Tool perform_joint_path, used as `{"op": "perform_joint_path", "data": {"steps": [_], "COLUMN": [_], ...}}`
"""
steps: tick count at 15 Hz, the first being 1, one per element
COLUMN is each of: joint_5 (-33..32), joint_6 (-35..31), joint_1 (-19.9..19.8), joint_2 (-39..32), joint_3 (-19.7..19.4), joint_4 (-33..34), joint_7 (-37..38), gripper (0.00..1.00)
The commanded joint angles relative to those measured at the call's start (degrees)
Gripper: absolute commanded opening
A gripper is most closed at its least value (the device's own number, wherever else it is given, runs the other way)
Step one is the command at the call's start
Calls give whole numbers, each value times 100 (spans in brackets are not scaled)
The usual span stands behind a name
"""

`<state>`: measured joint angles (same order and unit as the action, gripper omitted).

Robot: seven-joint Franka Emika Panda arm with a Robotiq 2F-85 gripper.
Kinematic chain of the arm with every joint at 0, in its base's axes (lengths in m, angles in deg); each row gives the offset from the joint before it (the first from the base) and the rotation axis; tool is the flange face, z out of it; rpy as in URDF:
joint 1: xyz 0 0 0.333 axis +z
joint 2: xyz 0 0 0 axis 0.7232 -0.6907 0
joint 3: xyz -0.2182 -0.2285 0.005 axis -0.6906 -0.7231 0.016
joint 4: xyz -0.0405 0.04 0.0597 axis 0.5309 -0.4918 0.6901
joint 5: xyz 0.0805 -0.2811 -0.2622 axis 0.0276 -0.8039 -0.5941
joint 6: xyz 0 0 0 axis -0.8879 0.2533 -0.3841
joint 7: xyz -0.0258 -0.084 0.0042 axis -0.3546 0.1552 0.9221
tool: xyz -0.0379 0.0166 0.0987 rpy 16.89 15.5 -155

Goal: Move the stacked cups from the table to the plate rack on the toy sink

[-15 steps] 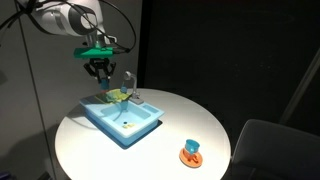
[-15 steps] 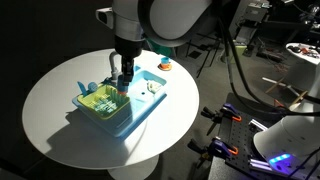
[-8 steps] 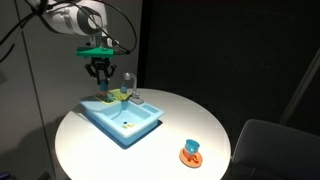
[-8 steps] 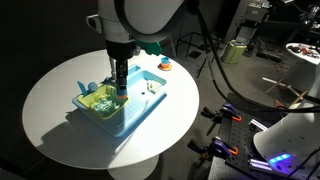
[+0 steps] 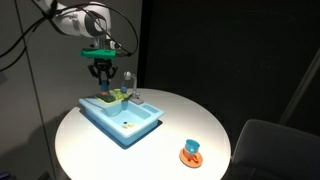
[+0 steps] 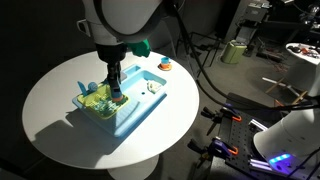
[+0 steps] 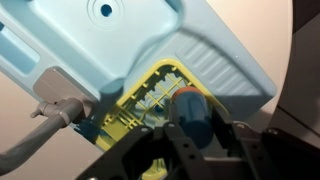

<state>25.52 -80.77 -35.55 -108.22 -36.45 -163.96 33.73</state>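
Over the yellow-green plate rack (image 5: 117, 97) at one end of the light blue toy sink (image 5: 97, 112) hangs the gripper (image 5: 101, 76), pointing straight down. In both exterior views the sink sits on a round white table (image 5: 220, 120).

In an exterior view the stacked cups (image 5: 191, 152), orange below and blue above, stand on the bare table top, well apart from the sink. In an exterior view they show only as a small blue and orange spot (image 6: 165, 66) beyond the sink's far corner. The wrist view does not reach them.

The wrist view looks into the rack (image 7: 140, 105). There a blue cup with an orange end (image 7: 190, 108) shows over the yellow slots, between the dark, blurred fingers (image 7: 232, 135). A grey faucet (image 7: 60, 108) stands just beside the rack.

In an exterior view the fingers look like two short prongs set narrowly apart, too small to read. They are closed on the blue cup and hold it.

In an exterior view the gripper (image 6: 115, 95) hides part of the rack (image 6: 95, 102).
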Motion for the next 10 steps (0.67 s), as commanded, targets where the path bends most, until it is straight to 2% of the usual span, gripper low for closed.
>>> {"op": "perform_joint_path", "data": {"steps": [1,10], "joint_5": [-45,-53], "joint_6": [95,55], "joint_1": [-81,-34], "joint_2": [-269,-510], "joint_3": [86,138], "joint_4": [405,539], "joint_7": [38,51], "gripper": [13,13]}}
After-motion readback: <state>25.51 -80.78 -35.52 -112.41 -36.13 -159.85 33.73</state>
